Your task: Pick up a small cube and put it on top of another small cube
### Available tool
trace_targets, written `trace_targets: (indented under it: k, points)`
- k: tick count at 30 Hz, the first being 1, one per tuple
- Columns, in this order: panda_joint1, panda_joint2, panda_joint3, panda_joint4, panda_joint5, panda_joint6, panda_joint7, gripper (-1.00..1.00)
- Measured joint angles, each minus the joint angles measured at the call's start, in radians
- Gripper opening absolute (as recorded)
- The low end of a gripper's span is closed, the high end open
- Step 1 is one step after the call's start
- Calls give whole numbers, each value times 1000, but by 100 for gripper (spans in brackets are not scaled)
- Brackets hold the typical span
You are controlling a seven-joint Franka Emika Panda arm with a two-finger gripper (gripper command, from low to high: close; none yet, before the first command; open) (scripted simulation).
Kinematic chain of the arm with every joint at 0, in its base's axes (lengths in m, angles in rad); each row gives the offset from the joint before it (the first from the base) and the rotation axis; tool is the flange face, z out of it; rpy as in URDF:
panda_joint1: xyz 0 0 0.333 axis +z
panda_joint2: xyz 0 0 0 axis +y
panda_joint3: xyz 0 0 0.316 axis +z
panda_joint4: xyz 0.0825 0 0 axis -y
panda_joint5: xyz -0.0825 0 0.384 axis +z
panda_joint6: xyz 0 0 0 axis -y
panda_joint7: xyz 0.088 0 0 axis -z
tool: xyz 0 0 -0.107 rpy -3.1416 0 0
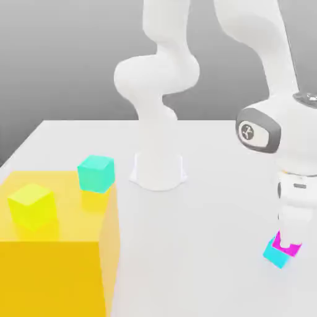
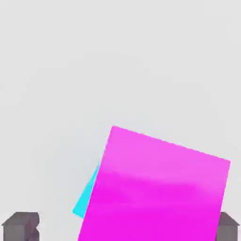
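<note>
The magenta cube (image 2: 157, 188) sits on the sky-cyan cube (image 2: 87, 200) (slightly twisted), out on the open worktop (image 1: 204, 247); the tool (image 2: 122, 226) straddles it with fingers (image 2: 21, 225) spread, apparently releasing the stack.

A simulated lab bench: bare white table (image 1: 204, 247), grey backdrop, plain coloured blocks.

A bright magenta small cube (image 1: 286, 246) above a sky-cyan cube (image 1: 275, 254), both plain, on a pale grey-white table (image 1: 204, 247). Nearby: a turquoise cube (image 1: 95, 173) and yellow cube (image 1: 32, 205) on a deep-yellow block (image 1: 56, 272). White arm (image 1: 272, 74); dark grey fingertips (image 2: 21, 225).
</note>
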Motion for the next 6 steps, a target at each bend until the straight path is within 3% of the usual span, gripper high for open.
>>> trace_targets:
  k: [2, 6]
  points:
    - [0, 8, -1, 1, -2, 8, 1, 100]
    - [1, -111, 5, -5, 27, -104, -20, 100]
